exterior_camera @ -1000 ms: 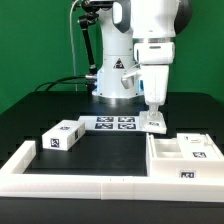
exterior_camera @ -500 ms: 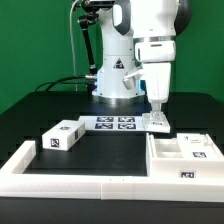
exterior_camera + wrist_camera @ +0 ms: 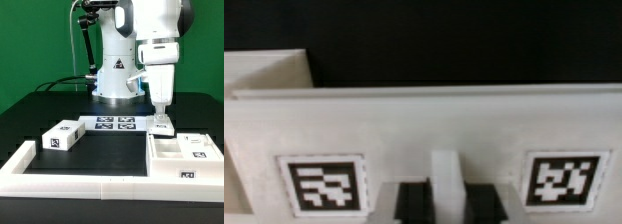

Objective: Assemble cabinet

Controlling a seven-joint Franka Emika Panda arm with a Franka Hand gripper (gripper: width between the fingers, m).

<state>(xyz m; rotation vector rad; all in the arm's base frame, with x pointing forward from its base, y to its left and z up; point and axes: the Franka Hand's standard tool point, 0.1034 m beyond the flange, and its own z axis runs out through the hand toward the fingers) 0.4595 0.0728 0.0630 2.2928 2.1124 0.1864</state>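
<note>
My gripper (image 3: 160,118) is shut on a small white tagged part (image 3: 160,126) and holds it just above the table, by the far left corner of the cabinet (image 3: 186,157). The cabinet is a low white box with inner compartments and tags, at the exterior view's right. In the wrist view the held part (image 3: 438,125) fills the frame as a white panel with two tags. A raised rib (image 3: 445,175) on it is pinched between my dark fingers (image 3: 411,203). A corner of the cabinet (image 3: 263,72) shows behind it.
A single small white tagged block (image 3: 61,136) lies at the exterior view's left. The marker board (image 3: 113,124) lies in front of the robot base (image 3: 117,82). The long low white border rail (image 3: 75,183) runs along the table's front and left.
My gripper has moved toward the exterior view's right with the white part in it, closer to the cabinet. Nothing else has moved.
</note>
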